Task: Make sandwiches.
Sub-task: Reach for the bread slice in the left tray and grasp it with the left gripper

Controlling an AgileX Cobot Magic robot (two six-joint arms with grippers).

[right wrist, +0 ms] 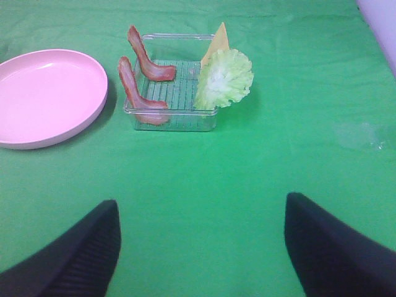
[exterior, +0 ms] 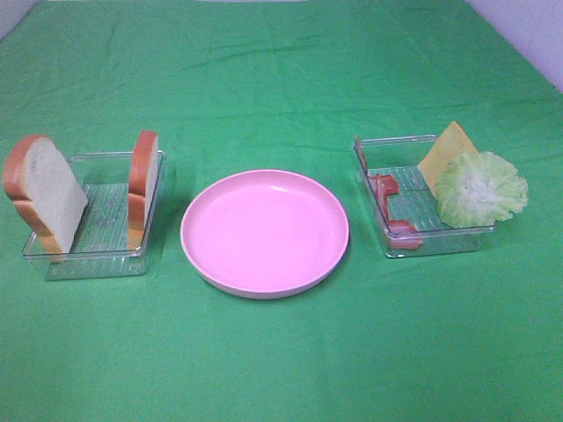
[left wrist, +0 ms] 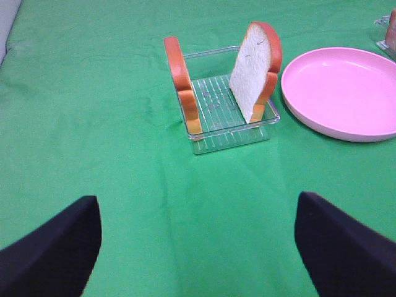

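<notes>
Sandwiches (exterior: 44, 193) show as loose toy parts. Both pairs of black jaws gape apart, empty, over the green cloth worktop (exterior: 281, 88). Beyond the left jaws, two crusted white bread slices (left wrist: 257, 71) stand upright in a clear ribbed plastic tray (left wrist: 229, 139). Beyond the right jaws, another clear tray (right wrist: 176, 120) holds curled reddish bacon strips (right wrist: 139, 93), ruffled pale lettuce (right wrist: 223, 79) and, seemingly leaning behind it, a yellow-orange cheese slice (right wrist: 216, 42). A smooth round pink plate (exterior: 264, 229) sits between.

I see L gripper (left wrist: 195, 201) only as two dark finger stubs, rest cut by frame edge, same w/ R gripper (right wrist: 201, 201), pink plate (left wrist: 346, 93) cropped in both wrist views, cheese slice (right wrist: 218, 41) mostly behind lettuce (right wrist: 224, 79), far tray (left wrist: 382, 25) clipped at L wrist view's corner, contents unclear.
</notes>
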